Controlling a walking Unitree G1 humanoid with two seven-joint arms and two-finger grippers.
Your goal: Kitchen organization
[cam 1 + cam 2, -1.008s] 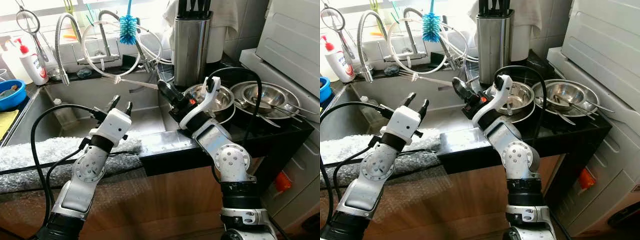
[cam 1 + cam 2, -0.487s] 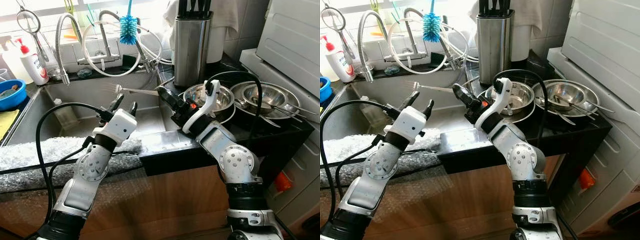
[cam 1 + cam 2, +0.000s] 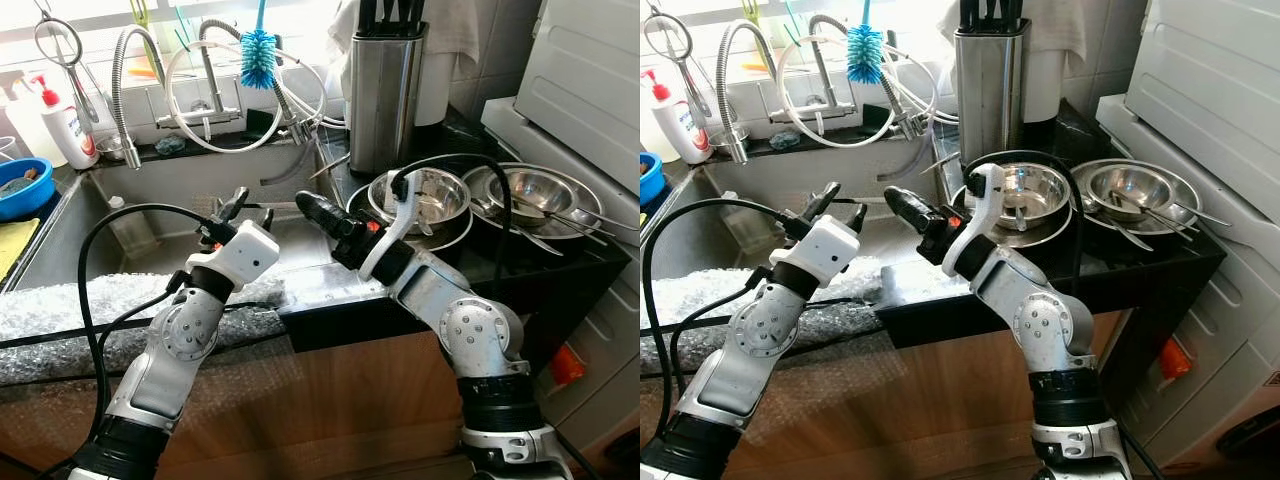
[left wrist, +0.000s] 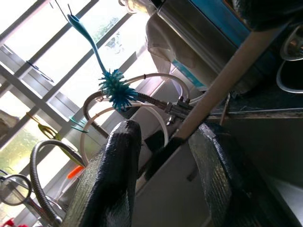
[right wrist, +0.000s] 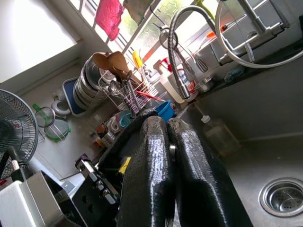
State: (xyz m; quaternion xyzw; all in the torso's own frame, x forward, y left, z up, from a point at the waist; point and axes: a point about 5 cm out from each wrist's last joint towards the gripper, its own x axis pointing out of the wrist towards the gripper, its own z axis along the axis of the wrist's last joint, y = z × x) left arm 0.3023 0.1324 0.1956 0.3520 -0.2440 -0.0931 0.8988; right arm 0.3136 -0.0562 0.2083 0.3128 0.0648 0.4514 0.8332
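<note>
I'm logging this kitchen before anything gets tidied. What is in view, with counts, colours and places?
Sink: one, steel, left of the black counter.
Faucets: two, silver, behind the sink, with white hoses looped around them.
Bottle brush: one, blue, hanging above the faucets.
Soap bottle: one, white with red pump, back left ledge.
Blue bowl: one, far left.
Knife block: one, steel, back of the counter.
Steel bowls: several, stacked on the black counter, some holding utensils.
Fork: one, silver, held over the sink.
Left gripper: black, open, around the fork.
Right gripper: black, shut on the fork.
</note>
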